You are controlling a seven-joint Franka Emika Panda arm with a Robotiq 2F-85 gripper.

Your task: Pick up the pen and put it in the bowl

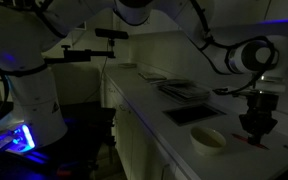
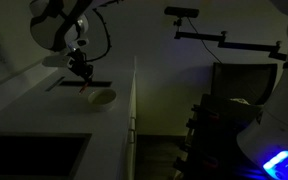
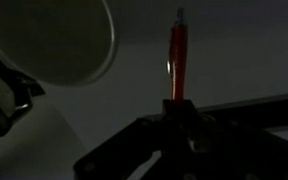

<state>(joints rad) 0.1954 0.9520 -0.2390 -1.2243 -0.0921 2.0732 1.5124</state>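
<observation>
The slim red pen (image 3: 175,60) with a dark tip is in the grasp of the black Robotiq gripper (image 3: 177,112). In the wrist view its middle sits clamped between the two dark fingers (image 3: 144,135), and one end of it stands out straight from them toward the top of the picture. The pale cream-white round bowl (image 3: 64,40) with a thick rim fills the upper left corner of this view. The pen is beside the bowl, apart from its rim, and not inside it.

The room is very dark. In both exterior views the gripper (image 1: 254,124) (image 2: 81,68) hangs over the pale counter (image 1: 149,115), with the bowl (image 1: 208,139) (image 2: 102,97) resting on the counter near it. The pen itself shows as a thin red stick at the gripper's fingers in these two views. A dark flat rectangular tray (image 1: 192,114) lies on the counter just beside the bowl, on its far side in an exterior view.
</observation>
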